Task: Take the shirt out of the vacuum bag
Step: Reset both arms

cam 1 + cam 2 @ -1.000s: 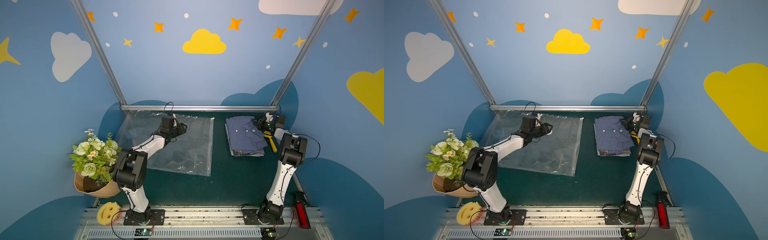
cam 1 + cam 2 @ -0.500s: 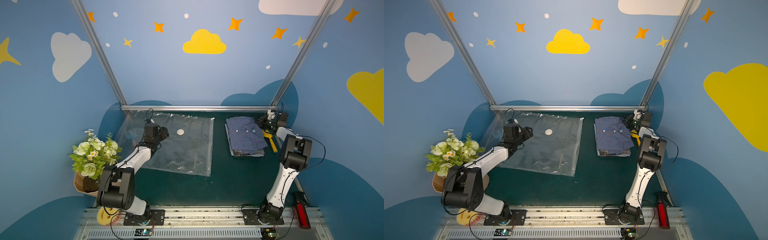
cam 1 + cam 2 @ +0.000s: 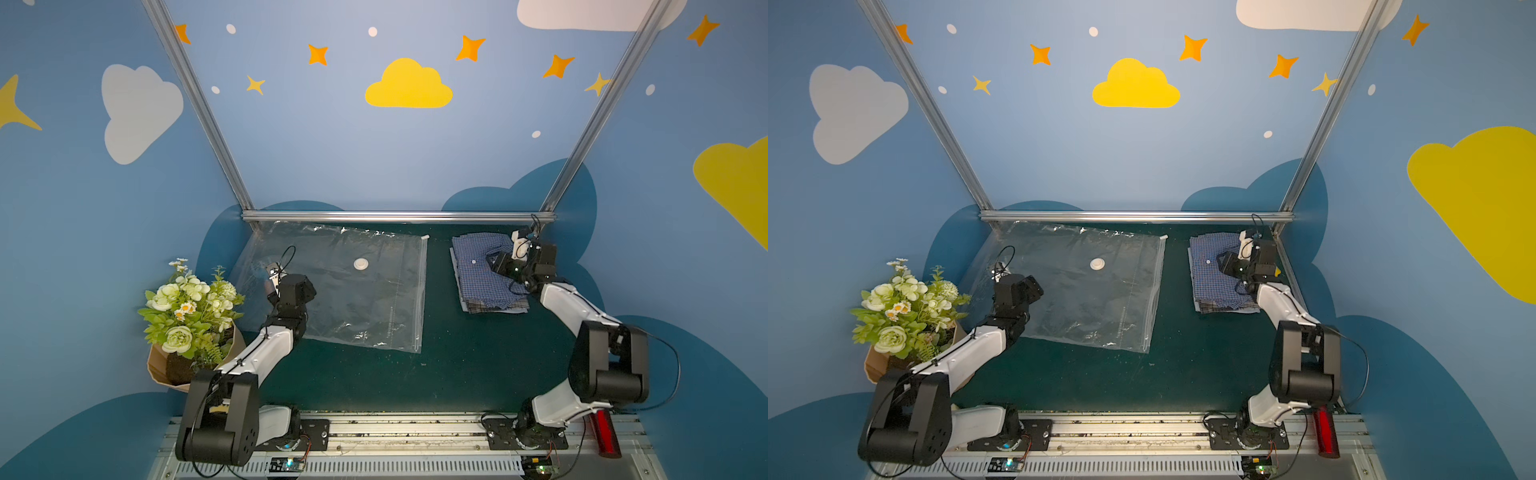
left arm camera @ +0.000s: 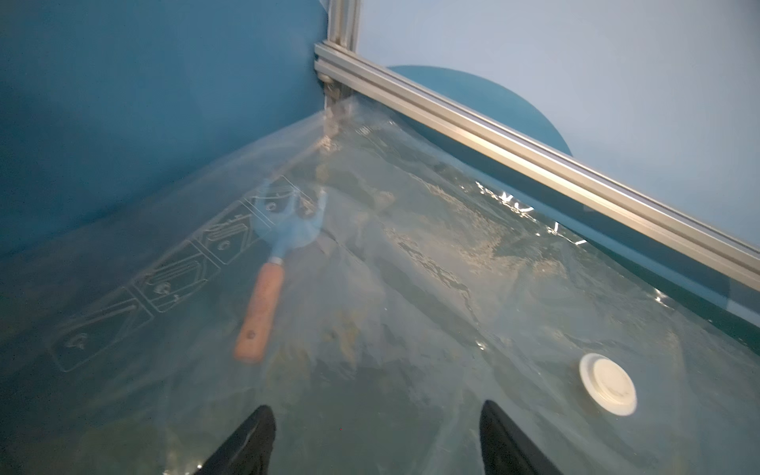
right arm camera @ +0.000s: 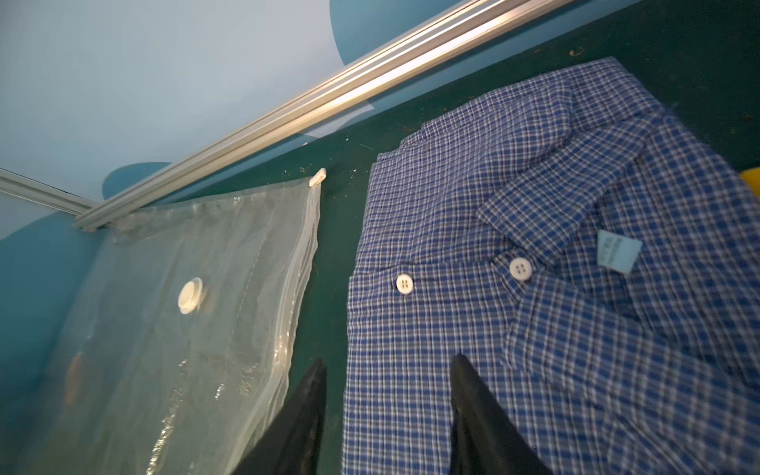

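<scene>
Since a second ago the left claw (image 4: pixel 375 411) has drawn back from the middle of the vacuum bag (image 3: pixel 353 299) toward the bag's left edge, and the right claw (image 5: pixel 388 362) has come from beside the shirt (image 3: pixel 476 286) to hang over it; both claws stand with jaws apart and nothing between them; in the right wrist view one finger shows over the strip of green mat (image 3: pixel 436 365) between bag and shirt, its mate over the shirt's edge; under the left claw is only clear plastic; one bag lies flat at the far left of the mat, with one round white valve (image 3: pixel 361 264) and one white slider clip (image 3: pixel 424 237) at the far end of its zip edge; one folded blue-checked shirt lies outside the bag, to its right and apart from it, showing two white buttons (image 5: pixel 404 283) and one pale blue label (image 5: pixel 619 251); edges of more folded cloth show beneath it, how many I cannot tell; one hand rake (image 4: pixel 261 312) with a blue head and wooden handle shows through the plastic, inside or underneath I cannot tell; the right wrist hides the collar in both top views; one bouquet (image 3: pixel 187 307) stands by the left arm; one yellow object (image 3: pixel 1277 272) peeps out behind the right wrist; one red cylinder (image 3: pixel 604 432) lies by the right base.
</scene>
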### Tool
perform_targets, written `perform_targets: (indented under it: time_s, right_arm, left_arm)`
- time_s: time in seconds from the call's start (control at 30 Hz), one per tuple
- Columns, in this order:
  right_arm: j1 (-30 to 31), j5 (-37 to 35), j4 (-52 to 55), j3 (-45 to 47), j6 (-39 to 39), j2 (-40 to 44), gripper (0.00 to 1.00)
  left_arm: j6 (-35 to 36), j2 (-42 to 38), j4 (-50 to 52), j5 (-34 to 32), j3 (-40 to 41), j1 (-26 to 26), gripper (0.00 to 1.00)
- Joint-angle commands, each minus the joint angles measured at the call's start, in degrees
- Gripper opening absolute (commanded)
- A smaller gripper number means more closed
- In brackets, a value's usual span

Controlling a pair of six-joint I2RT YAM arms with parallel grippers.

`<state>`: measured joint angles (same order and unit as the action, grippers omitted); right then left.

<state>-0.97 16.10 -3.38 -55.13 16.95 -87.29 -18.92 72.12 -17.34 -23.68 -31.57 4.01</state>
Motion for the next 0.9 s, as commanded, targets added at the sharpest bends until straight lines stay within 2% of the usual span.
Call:
perform_targets:
  time_s: [0.0, 0.13, 0.23, 0.37, 0.47, 0.6, 0.67, 0.73, 0.8, 0.87]
  right_arm:
    - [1.2, -13.6, -1.9, 4.9, -4.0, 4.4, 0.55]
    - [2.1, -19.9, -9.7, 13.1, -6.6, 8.6, 0.69]
    - [2.1, -22.9, -16.4, 19.9, -6.9, 11.6, 0.71]
    - [2.1, -27.0, -21.5, 24.3, -7.1, 12.3, 0.75]
    - [1.8, -26.6, -23.8, 26.3, -9.8, 13.4, 0.75]
    - [1.7, -26.4, -26.7, 29.1, -10.9, 12.6, 0.76]
    - [1.6, -25.7, -31.4, 31.7, -11.0, 11.8, 0.76]
    - [1.2, -25.1, -35.2, 33.0, -10.8, 9.8, 0.76]
    - [0.8, -24.0, -39.4, 34.1, -10.7, 7.7, 0.76]
    - [0.9, -22.5, -42.4, 35.0, -11.4, 6.5, 0.76]
  left_arm:
    - [2.3, -1.3, -3.1, -5.1, 2.9, -0.5, 0.78]
    - [4.4, -0.7, -7.0, -5.7, 6.3, -0.6, 0.79]
    - [6.1, 0.7, -11.4, -5.6, 8.2, -0.6, 0.8]
    - [6.2, 3.5, -15.3, -5.5, 9.0, -0.9, 0.81]
    - [6.9, 4.6, -13.8, -4.2, 7.5, -1.0, 0.83]
    - [9.4, 5.7, -17.7, -2.9, 8.2, -1.1, 0.85]
    - [10.9, 7.9, -24.2, 0.0, 9.7, -1.9, 0.87]
    - [10.9, 10.8, -25.7, 2.7, 9.3, -2.7, 0.89]
    - [12.1, 11.9, -22.4, 5.9, 7.2, -2.8, 0.91]
    - [13.4, 14.1, -24.4, 9.0, 7.0, -2.8, 0.98]
